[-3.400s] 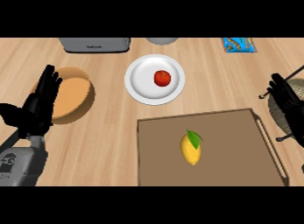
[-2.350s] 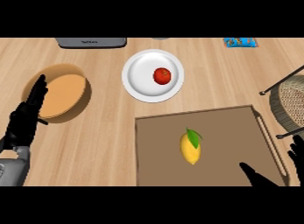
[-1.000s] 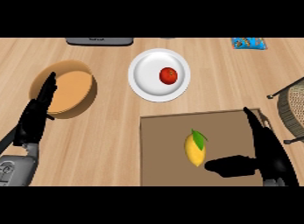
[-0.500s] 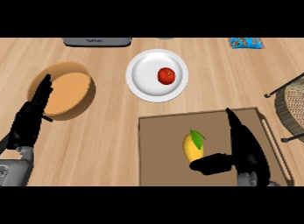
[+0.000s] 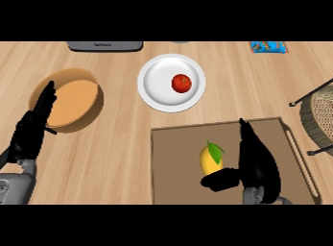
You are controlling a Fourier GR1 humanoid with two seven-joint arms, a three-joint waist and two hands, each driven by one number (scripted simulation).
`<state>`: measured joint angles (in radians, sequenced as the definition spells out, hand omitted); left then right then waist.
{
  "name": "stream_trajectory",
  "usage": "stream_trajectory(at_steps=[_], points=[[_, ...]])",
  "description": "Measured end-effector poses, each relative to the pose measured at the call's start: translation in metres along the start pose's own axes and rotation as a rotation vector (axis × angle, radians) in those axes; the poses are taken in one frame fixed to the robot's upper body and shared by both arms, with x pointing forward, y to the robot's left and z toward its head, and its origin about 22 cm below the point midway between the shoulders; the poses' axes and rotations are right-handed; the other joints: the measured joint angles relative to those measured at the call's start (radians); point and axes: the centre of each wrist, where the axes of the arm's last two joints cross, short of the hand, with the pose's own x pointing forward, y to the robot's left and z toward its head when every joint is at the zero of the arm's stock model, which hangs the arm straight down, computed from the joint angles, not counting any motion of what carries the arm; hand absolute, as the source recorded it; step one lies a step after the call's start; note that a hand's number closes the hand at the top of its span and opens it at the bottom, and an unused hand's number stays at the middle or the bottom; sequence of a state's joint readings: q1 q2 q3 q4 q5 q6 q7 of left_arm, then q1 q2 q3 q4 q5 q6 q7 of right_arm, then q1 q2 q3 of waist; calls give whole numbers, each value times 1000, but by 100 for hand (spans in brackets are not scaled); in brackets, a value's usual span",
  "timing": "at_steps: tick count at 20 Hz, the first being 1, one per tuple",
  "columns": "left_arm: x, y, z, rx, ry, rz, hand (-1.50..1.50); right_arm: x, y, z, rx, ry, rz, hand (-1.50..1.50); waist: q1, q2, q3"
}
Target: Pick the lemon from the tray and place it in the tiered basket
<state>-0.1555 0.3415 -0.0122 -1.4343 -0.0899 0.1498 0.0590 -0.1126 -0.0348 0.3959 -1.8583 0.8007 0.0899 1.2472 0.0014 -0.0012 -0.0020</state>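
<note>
Left hand (image 5: 30, 132) at the view's left edge, fingers straight and up, holding nothing, overlapping the rim of one wooden bowl (image 5: 73, 98). At the top edge a grey object (image 5: 105, 45) is cut off, unidentifiable. One white plate (image 5: 171, 82) carries one red fruit (image 5: 182, 83). One lemon (image 5: 211, 158) with a green leaf lies on the brown tray (image 5: 176, 163). Right hand (image 5: 254, 161) just beside it, fingers extended, thumb at the lemon's lower end; contact unclear. Tiered basket (image 5: 330, 117) cut off at right; blue packet (image 5: 268, 46) on the bench (image 5: 119, 144).
</note>
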Motion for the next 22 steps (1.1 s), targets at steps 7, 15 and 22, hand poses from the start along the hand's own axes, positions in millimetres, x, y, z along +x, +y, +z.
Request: stream_trajectory(at_steps=[7,15,22], points=[[-1,3,1,0,-1,-1,0,1,7,-3,19,22,26,-150,0,0,0],[-1,0,-2,1,-3,3,0,-3,16,-9,45,54,41,-150,1,1,1],[4,0,-5,5,-10,2,0,-1,21,-19,76,70,42,-150,3,2,1]])
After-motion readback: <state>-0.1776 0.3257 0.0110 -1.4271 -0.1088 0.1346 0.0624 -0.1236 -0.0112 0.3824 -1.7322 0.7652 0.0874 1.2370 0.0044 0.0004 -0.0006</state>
